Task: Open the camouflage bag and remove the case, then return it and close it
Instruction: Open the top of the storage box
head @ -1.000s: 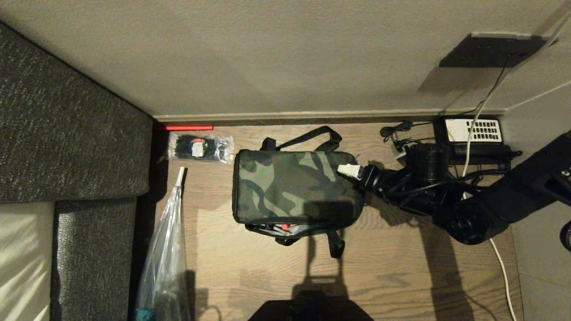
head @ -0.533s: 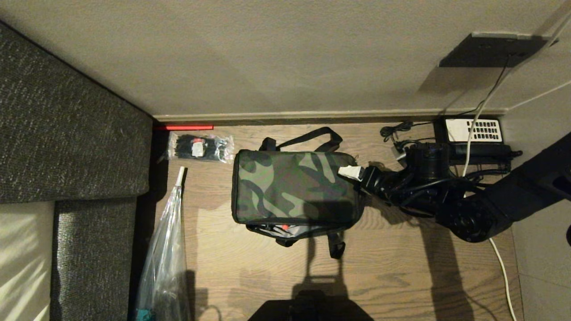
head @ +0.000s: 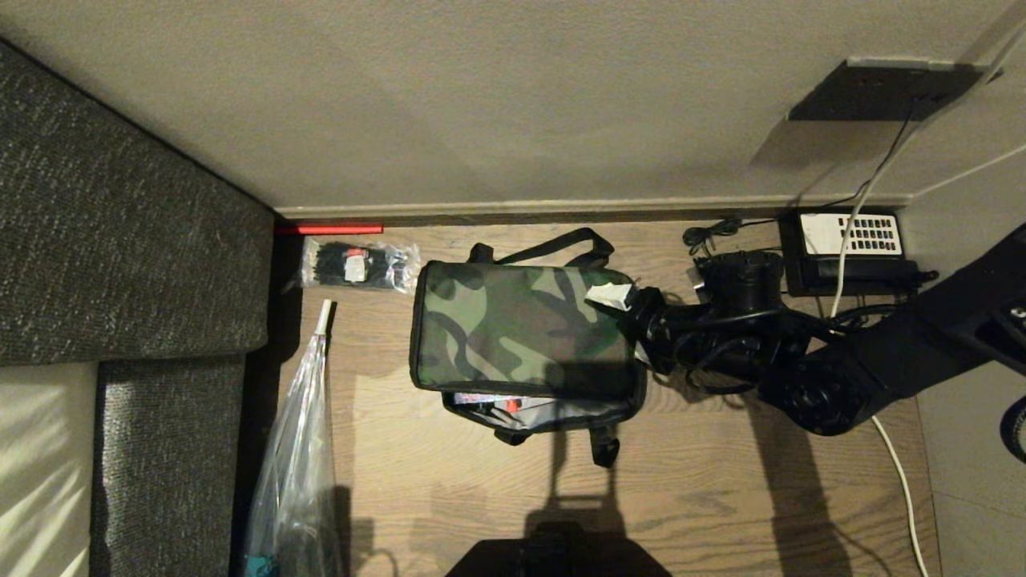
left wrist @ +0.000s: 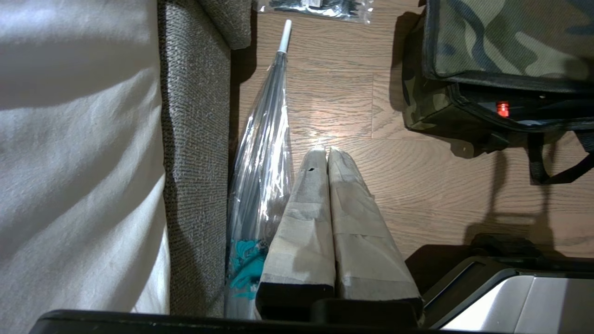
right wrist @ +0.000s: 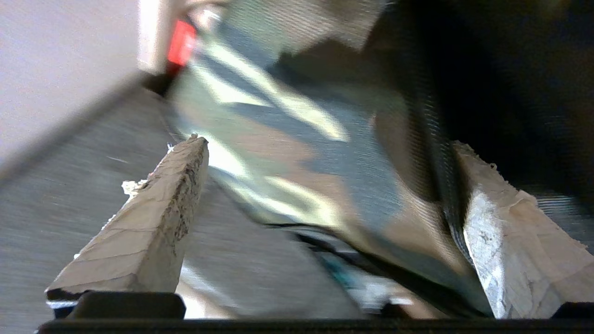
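Straddling the camouflage bag [head: 521, 328] lid corner, right gripper [head: 621, 308] gapes.

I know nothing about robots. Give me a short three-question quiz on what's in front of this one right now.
1. True or false: the right gripper is at the camouflage bag's lid corner with its fingers apart.
2. What lies between the sofa and the bag? A) a clear wrapped umbrella B) a broom C) a shoe
3. What black device with a white keypad sits by the wall?

Key:
1. True.
2. A.
3. A desk phone.
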`<state>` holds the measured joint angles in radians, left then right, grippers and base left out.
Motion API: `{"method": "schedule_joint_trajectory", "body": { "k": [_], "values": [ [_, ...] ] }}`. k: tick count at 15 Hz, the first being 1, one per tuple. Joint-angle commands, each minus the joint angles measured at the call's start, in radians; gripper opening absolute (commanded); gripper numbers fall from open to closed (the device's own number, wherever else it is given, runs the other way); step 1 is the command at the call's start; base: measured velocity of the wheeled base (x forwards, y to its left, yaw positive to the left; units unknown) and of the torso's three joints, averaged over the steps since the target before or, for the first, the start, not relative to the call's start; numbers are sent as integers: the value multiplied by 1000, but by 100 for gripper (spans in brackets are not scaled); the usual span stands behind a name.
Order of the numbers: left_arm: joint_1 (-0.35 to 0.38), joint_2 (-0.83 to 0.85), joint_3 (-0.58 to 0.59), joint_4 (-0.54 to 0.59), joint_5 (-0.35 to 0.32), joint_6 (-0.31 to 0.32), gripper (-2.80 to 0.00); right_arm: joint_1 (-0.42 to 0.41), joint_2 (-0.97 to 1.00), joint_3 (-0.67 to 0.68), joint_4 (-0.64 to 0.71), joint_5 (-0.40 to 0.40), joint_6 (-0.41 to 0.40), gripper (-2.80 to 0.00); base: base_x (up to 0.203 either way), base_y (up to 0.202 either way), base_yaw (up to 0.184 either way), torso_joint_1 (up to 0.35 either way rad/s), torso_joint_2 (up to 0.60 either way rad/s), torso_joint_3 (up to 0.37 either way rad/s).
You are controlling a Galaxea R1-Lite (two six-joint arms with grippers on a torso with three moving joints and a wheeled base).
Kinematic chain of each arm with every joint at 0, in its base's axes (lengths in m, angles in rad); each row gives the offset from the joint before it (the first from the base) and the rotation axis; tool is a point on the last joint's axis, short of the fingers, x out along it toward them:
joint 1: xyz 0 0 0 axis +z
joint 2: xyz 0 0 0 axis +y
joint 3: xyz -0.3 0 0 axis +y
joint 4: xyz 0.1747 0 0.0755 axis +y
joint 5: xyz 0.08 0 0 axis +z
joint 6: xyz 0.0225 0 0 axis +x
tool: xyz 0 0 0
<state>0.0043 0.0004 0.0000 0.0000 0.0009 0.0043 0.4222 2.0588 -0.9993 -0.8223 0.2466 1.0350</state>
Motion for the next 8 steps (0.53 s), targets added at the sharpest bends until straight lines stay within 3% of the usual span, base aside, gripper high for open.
{"method": "schedule_joint_trajectory", "body": {
  "k": [1, 6, 8],
  "values": [
    [0, -2, 3, 0, 1, 0, -280, 2, -33, -46, -3, 5, 149, 0, 0, 0, 0, 0, 0, 0],
    [0, -1, 3, 0, 1, 0, -280, -15, -128, -155, 32, 4, 414, 0, 0, 0, 0, 0, 0, 0],
    [0, -2, 2, 0, 1, 0, -280, -16, -135, -193, 29, -29, 458, 0, 0, 0, 0, 0, 0, 0]
  ]
}}
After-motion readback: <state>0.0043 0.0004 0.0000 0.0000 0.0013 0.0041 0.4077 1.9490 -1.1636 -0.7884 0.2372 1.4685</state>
